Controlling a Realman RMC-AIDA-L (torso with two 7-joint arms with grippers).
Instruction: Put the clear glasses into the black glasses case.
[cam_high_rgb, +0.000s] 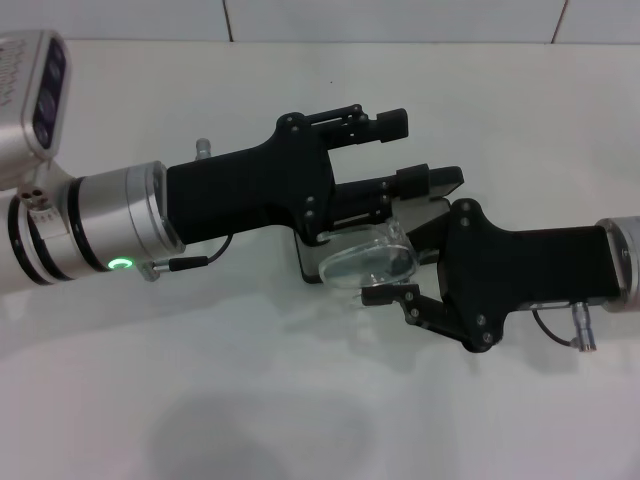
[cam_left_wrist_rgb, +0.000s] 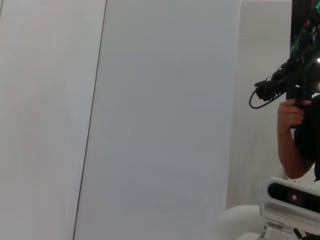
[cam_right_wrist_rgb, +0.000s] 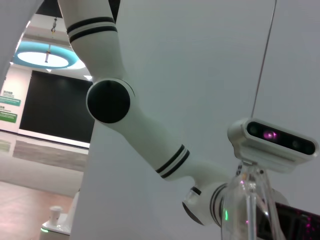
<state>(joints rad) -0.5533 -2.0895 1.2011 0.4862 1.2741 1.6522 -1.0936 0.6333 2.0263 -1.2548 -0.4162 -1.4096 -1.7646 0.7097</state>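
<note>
In the head view the black glasses case (cam_high_rgb: 310, 265) lies open on the white table, mostly covered by both grippers. The clear glasses (cam_high_rgb: 372, 260) hang high over its grey lining. My right gripper (cam_high_rgb: 402, 262) comes in from the right and is shut on the glasses, with one finger (cam_high_rgb: 385, 295) on their near side. My left gripper (cam_high_rgb: 410, 150) reaches in from the left and is open, its lower finger (cam_high_rgb: 430, 180) over the case's far edge. In the right wrist view a clear part of the glasses (cam_right_wrist_rgb: 247, 200) shows close up.
The white table (cam_high_rgb: 300, 400) stretches in front of the grippers, with a tiled wall (cam_high_rgb: 400, 20) behind it. The left wrist view shows a person's hand (cam_left_wrist_rgb: 290, 117) holding a device. My left wrist camera (cam_right_wrist_rgb: 272, 137) and the left arm (cam_right_wrist_rgb: 140, 125) show in the right wrist view.
</note>
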